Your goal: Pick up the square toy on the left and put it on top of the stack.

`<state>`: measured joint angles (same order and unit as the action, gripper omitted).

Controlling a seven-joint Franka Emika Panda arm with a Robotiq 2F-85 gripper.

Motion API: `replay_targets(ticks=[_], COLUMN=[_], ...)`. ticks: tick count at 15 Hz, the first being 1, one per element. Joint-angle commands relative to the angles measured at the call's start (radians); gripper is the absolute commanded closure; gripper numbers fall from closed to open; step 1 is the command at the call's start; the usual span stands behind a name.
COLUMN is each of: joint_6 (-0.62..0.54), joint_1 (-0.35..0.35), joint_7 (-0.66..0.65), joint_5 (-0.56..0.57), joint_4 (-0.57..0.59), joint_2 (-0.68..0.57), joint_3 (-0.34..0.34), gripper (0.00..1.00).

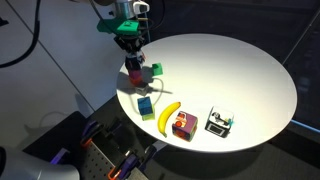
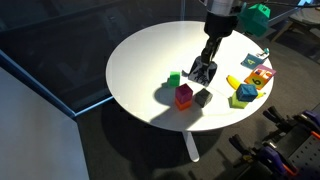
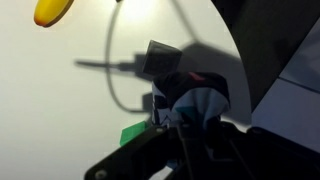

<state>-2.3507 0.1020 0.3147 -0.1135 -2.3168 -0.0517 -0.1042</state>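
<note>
My gripper (image 1: 130, 55) hangs over the near-left part of the round white table (image 1: 240, 70). In the wrist view it (image 3: 190, 125) is shut on the square toy, a small cube with dark and white faces, held between the fingers. The stack (image 1: 137, 76) of red blocks stands just below and beside the gripper; it also shows in an exterior view (image 2: 184, 96), with the gripper (image 2: 203, 70) close above and behind it. In the wrist view the stack is mostly hidden by the fingers and the toy.
A plain green cube (image 1: 157, 70) (image 2: 175, 78) (image 3: 133, 133) sits next to the stack. A grey cube (image 2: 203, 97) and a blue cube (image 1: 146, 105) lie near. A banana (image 1: 168, 117) (image 3: 55, 10), a multicoloured cube (image 1: 183, 125) and a white-framed black cube (image 1: 220, 122) lie toward the table's edge.
</note>
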Motion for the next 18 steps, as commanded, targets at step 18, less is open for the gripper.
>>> replay_targets(ticks=[18], joint_6=[0.019], joint_1=[0.038], joint_7=[-0.047], joint_5=[0.072], joint_4=[0.075], joint_2=[-0.084], joint_3=[-0.043], gripper=[0.95])
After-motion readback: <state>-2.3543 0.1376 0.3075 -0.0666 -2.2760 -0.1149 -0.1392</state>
